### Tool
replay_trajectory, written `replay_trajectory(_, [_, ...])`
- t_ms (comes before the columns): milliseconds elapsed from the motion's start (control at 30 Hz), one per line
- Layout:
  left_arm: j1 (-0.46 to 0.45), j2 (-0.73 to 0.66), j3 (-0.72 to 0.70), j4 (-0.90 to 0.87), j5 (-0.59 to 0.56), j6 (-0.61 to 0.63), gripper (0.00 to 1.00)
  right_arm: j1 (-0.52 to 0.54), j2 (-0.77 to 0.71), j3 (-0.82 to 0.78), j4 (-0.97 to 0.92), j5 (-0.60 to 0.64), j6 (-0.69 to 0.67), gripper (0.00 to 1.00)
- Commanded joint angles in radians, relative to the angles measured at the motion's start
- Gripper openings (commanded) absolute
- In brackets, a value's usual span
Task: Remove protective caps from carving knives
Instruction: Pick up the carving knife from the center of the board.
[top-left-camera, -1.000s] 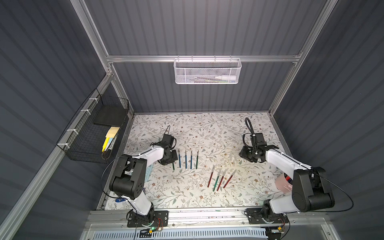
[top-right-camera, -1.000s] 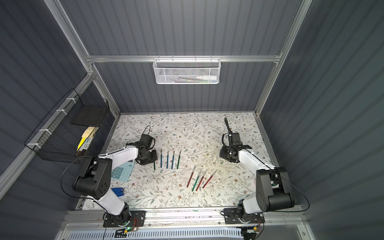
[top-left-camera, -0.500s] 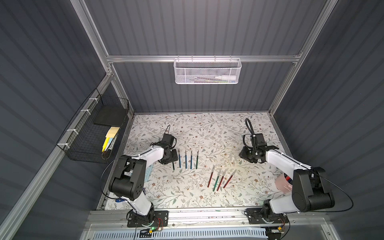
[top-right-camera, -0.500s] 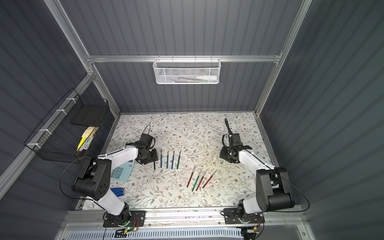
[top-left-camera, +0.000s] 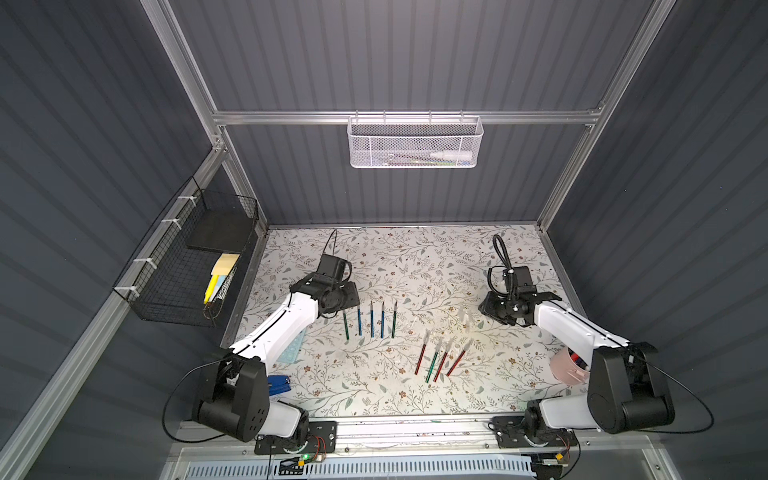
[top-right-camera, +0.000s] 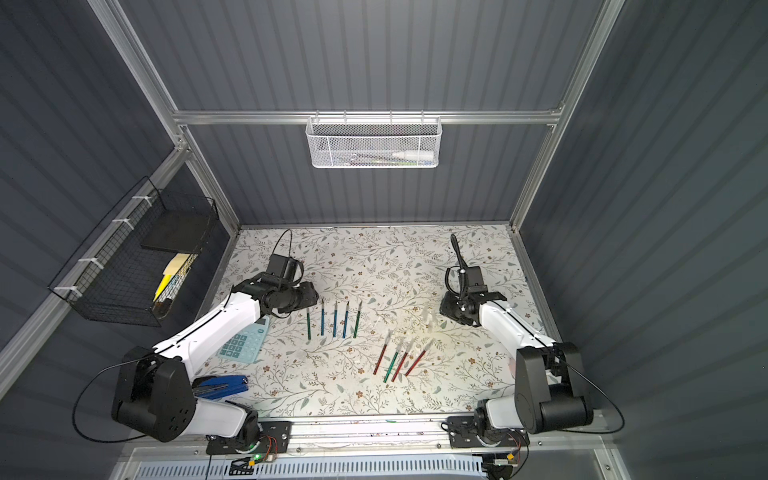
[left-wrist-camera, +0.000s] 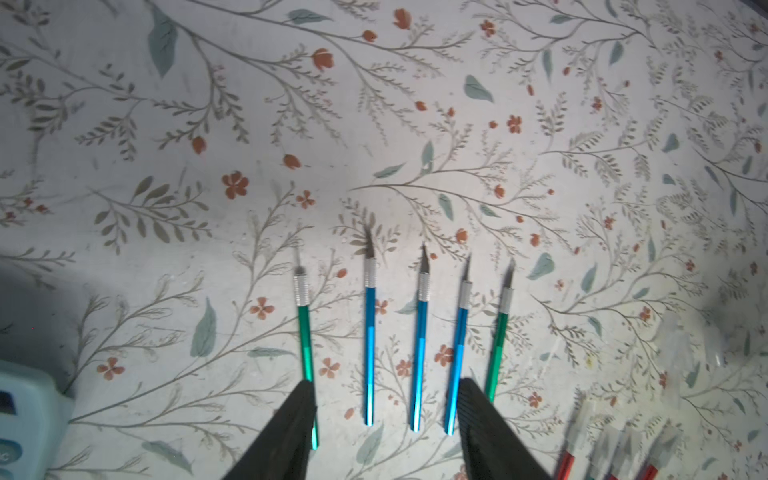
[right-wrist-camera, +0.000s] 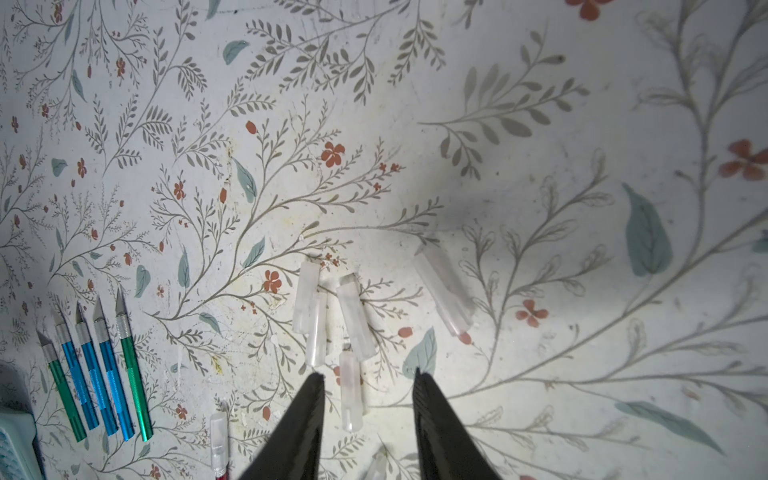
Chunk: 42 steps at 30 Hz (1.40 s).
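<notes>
- We count five bare carving knives (left-wrist-camera: 419, 345) lying in a neat parallel row on the floral tabletop (top-left-camera: 374, 257). Two green handles flank three blue, with silver collars and pointed blades exposed.
- Four capped knives (top-left-camera: 432, 366), three red and one green, fan out nearer the table's front edge, whitish sleeves over their tips.
- Five loose caps (right-wrist-camera: 353, 320), cloudy clear tubes, lie clustered beneath the right gripper (right-wrist-camera: 368, 374). Its jaws stand apart and grip nothing.
- The left gripper (left-wrist-camera: 386, 382) hovers over the row's handle ends, jaws parted and empty.
- Against the frame a second earlier, we find the left arm moved, the right at nearly the same station, and both knife groups unchanged.
</notes>
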<state>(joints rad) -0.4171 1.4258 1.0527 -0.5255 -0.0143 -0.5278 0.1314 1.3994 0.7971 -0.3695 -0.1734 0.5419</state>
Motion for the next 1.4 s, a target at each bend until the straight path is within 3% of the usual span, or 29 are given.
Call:
replay_trajectory(0, [-0.070,0.014,0.050,-0.054,-0.016,-0.001,0.57,-0.004,-0.013,-0.004,-0.025,0.000,0.003,0.39])
replay_trajectory(300, [-0.167,0.093,0.116,-0.035,0.021,-0.022,0.58,-0.004,-0.036,-0.015,-0.031,0.005,0.002,0.40])
replay_trajectory(600, [-0.347,0.196,0.216,-0.065,-0.061,0.003,0.59,-0.004,-0.045,-0.021,-0.040,0.000,0.003,0.41])
replay_trajectory(1367, [-0.472,0.283,0.249,-0.070,-0.035,0.027,0.59,-0.004,-0.078,-0.036,-0.058,-0.017,0.003,0.42])
